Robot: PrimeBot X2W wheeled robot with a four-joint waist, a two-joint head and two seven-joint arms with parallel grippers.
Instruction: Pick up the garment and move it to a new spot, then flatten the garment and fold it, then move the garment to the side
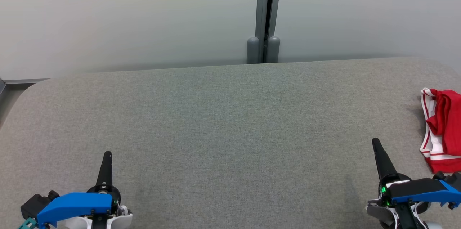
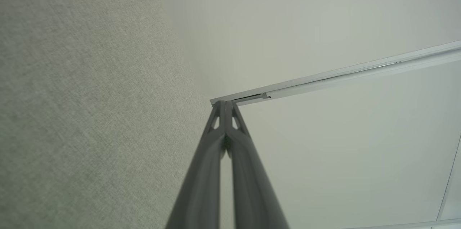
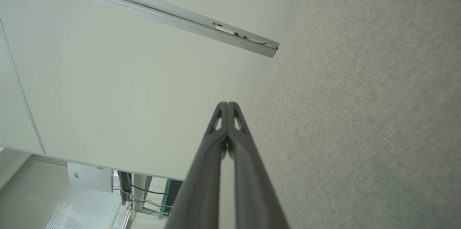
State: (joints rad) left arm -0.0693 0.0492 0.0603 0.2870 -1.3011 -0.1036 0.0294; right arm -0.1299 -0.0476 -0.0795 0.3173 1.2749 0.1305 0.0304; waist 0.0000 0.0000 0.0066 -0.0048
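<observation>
The garment (image 1: 443, 133) is a red piece with white striped trim, lying loosely folded at the far right edge of the grey fabric surface (image 1: 223, 124) in the head view. My right gripper (image 1: 376, 142) stands at the lower right, shut and empty, its tip a short way left of the garment's lower part. At the lower left, far from the garment, my left gripper (image 1: 107, 155) is shut with nothing in it. Both wrist views show the fingertips pressed together, the left gripper (image 2: 225, 103) and the right gripper (image 3: 227, 104).
A pale wall with a grey vertical post (image 1: 266, 16) runs behind the surface. The surface's back corners are rounded, and a metal ledge (image 1: 21, 82) sits beyond the left one. A room corner with cables and a white box (image 3: 90, 178) shows in the right wrist view.
</observation>
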